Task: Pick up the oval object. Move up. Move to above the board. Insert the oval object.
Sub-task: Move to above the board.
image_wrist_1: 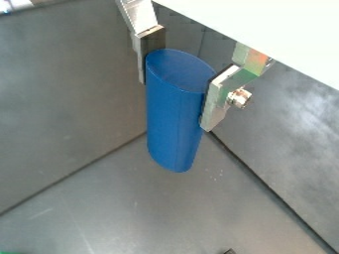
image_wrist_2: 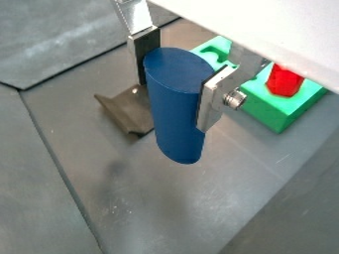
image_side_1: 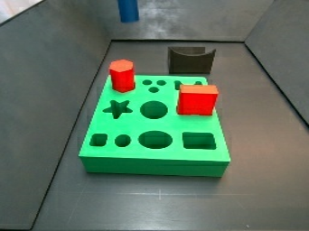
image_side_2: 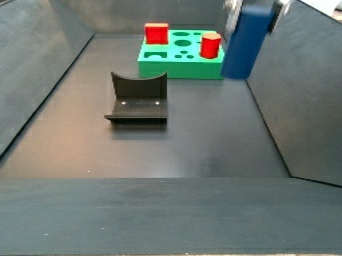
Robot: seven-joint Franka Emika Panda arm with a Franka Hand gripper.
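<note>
My gripper [image_wrist_1: 185, 71] is shut on the oval object [image_wrist_1: 172, 109], a tall blue peg that hangs upright between the two fingers [image_wrist_1: 221, 94]. The grip also shows in a wrist view [image_wrist_2: 179, 84], with the peg [image_wrist_2: 176, 104] well above the floor. The board [image_side_1: 154, 126], a thick green block with cut-out holes, lies flat on the floor; its oval hole [image_side_1: 154, 139] is open. The peg's lower end [image_side_1: 126, 9] shows high up, beyond the board's far side. In a side view the peg [image_side_2: 243, 42] hangs beside the board [image_side_2: 181, 58], not over it.
A red hexagonal block [image_side_1: 122, 75] and a red rectangular block stand in the board. A dark grey curved block [image_side_1: 191, 60] sits on the floor behind the board and shows in a side view [image_side_2: 136, 98]. Grey walls enclose the floor.
</note>
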